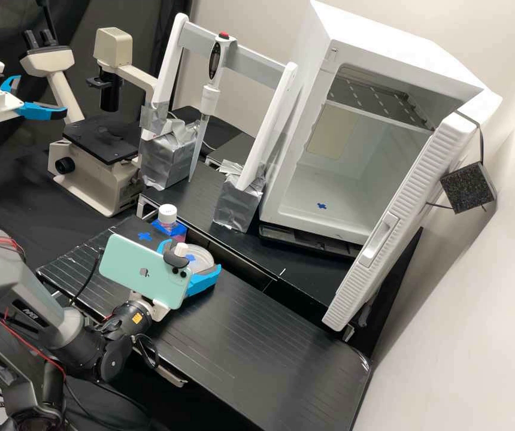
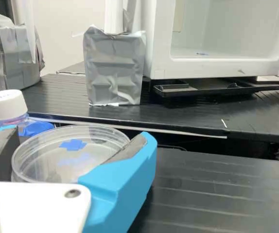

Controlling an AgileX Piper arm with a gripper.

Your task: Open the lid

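In the high view my gripper [image 1: 190, 257] is near the back edge of the black bench, its fingers closed on either side of a clear round dish [image 1: 202, 254]. The wrist view has my gripper [image 2: 77, 138] around the near part of the same dish [image 2: 57, 164], a finger at each side; whether the pads touch its rim I cannot tell. A blue tape cross [image 2: 73, 144] marks the clear lid. The dish looks level. The phone and near finger hide part of it in the high view.
A white-capped bottle [image 1: 167, 216] stands in a blue holder close beside the dish. Behind are a pipette [image 1: 209, 99] on a white frame, tape-wrapped blocks [image 1: 238, 200], a microscope [image 1: 99, 152] and a white incubator with its door [image 1: 389, 230] open. Another arm's gripper is at far left.
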